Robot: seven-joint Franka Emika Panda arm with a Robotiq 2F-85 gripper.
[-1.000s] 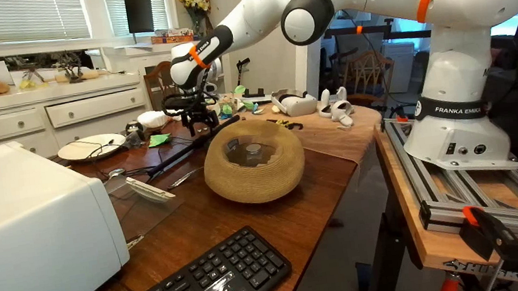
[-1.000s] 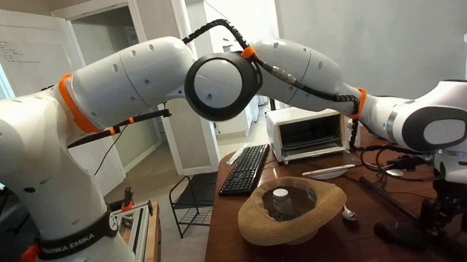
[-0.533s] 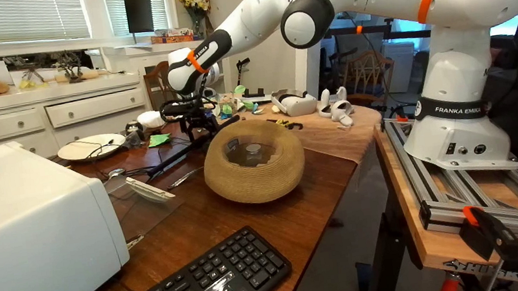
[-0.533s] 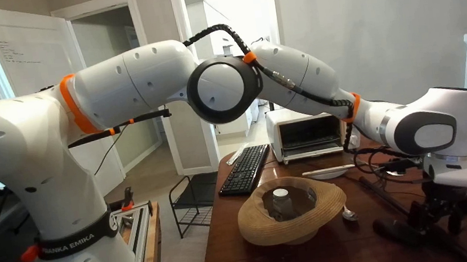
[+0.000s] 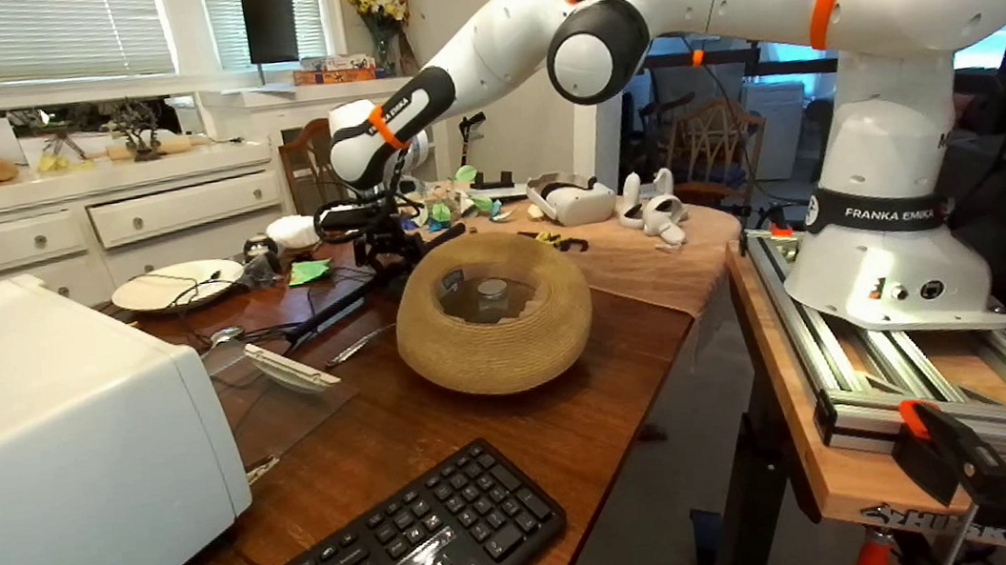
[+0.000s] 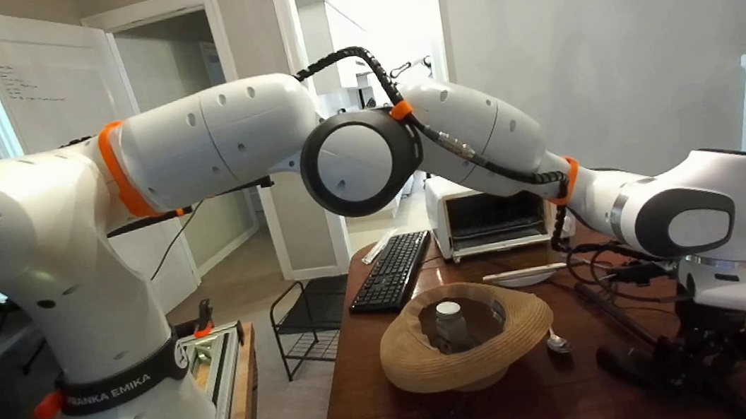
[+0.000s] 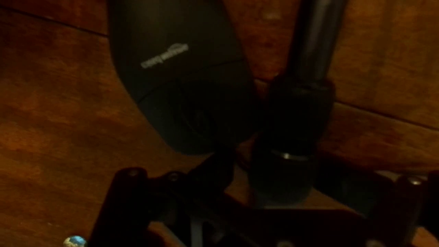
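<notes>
End effector (image 7: 271, 168) hung low, jaws apart, astride end of black pole (image 7: 300, 106) on counter (image 7: 51, 130). Mouse (image 7: 181, 79) sat right beside pole: trouble! Off-centre squeeze risked snagging mouse, or pole slipping free.

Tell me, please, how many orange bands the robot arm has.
3: first band near the shoulder, second band at the elbow, third band before the wrist. Others may be hidden.

The pole (image 7: 313, 41) looks smooth, the table (image 5: 577, 417) glossy wood.
</notes>
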